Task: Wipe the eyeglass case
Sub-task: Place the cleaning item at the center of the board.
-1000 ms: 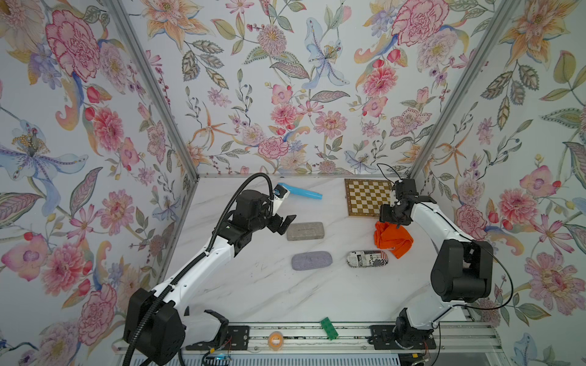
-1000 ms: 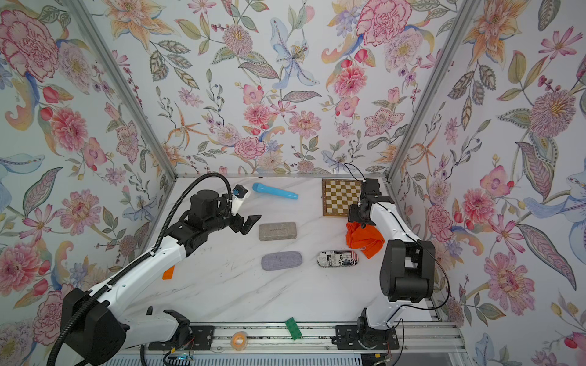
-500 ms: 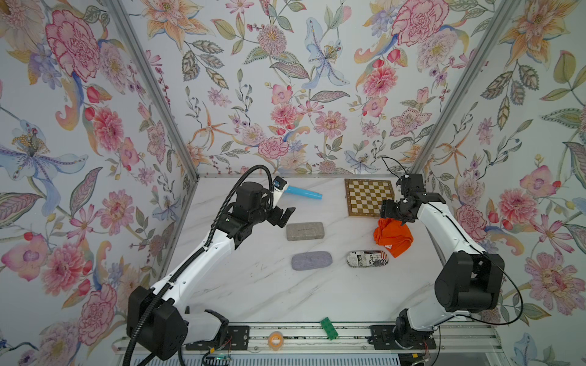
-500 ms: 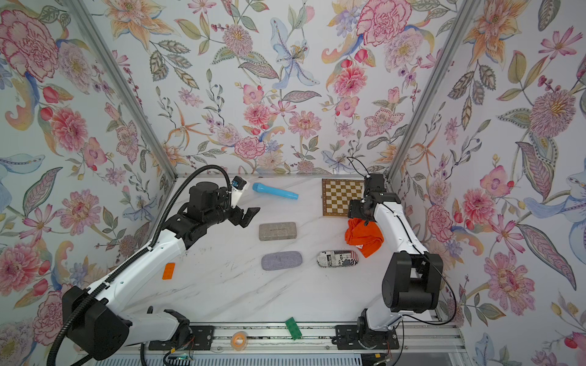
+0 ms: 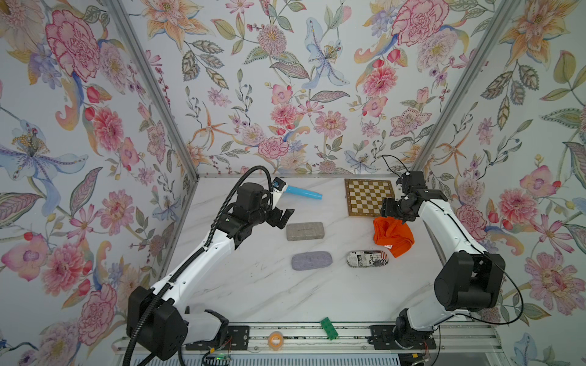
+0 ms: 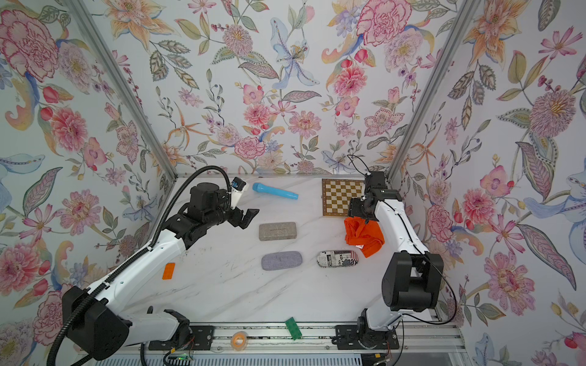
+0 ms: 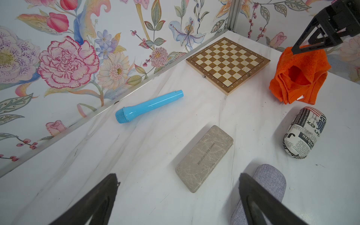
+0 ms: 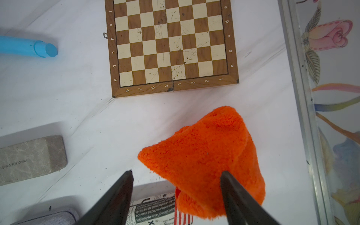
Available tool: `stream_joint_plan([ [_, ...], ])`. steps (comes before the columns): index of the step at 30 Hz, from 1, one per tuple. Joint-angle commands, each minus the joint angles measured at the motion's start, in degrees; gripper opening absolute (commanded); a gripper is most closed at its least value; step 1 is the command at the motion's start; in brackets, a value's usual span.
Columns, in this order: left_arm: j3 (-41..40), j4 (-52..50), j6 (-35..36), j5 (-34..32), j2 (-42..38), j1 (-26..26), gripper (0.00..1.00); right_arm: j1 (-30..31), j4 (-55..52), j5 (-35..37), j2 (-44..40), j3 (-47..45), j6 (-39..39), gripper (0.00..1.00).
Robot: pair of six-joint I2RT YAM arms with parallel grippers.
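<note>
Three eyeglass cases lie closed on the white marble table [image 5: 253, 294]. Clock reference: 12 o'clock is the back wall in both top views.

- 8 o'clock, far left: small flat orange block [image 6: 168, 271], visible in a top view.
- 10 o'clock: left gripper [image 5: 283, 218] hovers above the marble, just beside the left short end of the grey case. Its fingers [image 7: 253, 196] are spread wide and empty.
- 11 o'clock, near the back wall: blue plastic toy microphone [image 5: 303, 192] lying flat, mesh head to the left.
- Centre: grey stone-textured rectangular hard case [image 5: 305, 231], flat, long side running left to right.
- At 6 o'clock of it and apart from it: lavender-grey fabric oval case [image 5: 311, 260].
- At 3 o'clock of the lavender one and apart from it: newsprint-patterned rounded case [image 5: 367, 258]. Its right end is just beside the cloth; I cannot tell whether they touch.
- 1 o'clock, by the back wall: wooden chessboard [image 5: 369, 197], flat.
- 3 o'clock, at 6 o'clock of the board: crumpled orange terry cloth [image 5: 393, 236], heaped near the right wall.
- right gripper [image 8: 176, 173] is over the back edge of the cloth, its fingers [image 8: 235, 196] moderately apart. One tip is over the cloth and one is beside its edge, so the gripper is not clamped on it.
</note>
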Motion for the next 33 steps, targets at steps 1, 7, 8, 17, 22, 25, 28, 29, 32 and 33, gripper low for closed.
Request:
stream_joint_plan([
  [1,1.1,-1.5,-0.2,0.2,0.5,0.4,0.99,-0.1,-3.8,-0.4,-1.0,2.8,0.4,0.71],
  [7,2.4,-1.8,-2.9,3.1,3.3,0.3,0.99,-2.0,-5.9,-3.5,-2.3,4.3,1.0,0.54],
  [8,2.4,-1.6,-3.7,3.3,3.5,0.3,0.99,-2.2,-5.9,-4.0,-2.5,3.9,1.2,0.51],
  [17,-1.6,10.8,-15.6,7.8,6.9,-2.5,0.99,-5.3,2.9,-2.9,-3.7,-5.8,2.8,0.04],
  [22,3.1,14.8,-16.6,5.9,15.1,-8.6,0.98,-5.7,9.1,-3.7,-7.8,-11.5,5.2,0.0],
  [25,6.3,16.3,-15.6,6.2,20.2,-11.5,0.92,-6.6,9.2,-3.7,-10.2,-11.4,5.4,0.0],
  [28,9.1,18.3,-17.7,7.6,24.0,-12.4,0.89,-8.1,7.3,-5.9,-11.4,-9.6,5.1,0.0],
  [29,9.5,19.2,-18.6,7.3,24.4,-12.5,0.88,-8.2,7.1,-5.8,-11.8,-9.5,5.0,0.0],
  [32,10.3,19.9,-19.3,4.9,23.8,-12.4,0.91,-8.6,7.0,-6.8,-14.1,-10.7,5.2,0.13],
  [33,10.6,19.0,-19.1,3.8,23.1,-12.3,0.93,-8.6,7.1,-7.7,-14.9,-11.2,5.3,0.14],
])
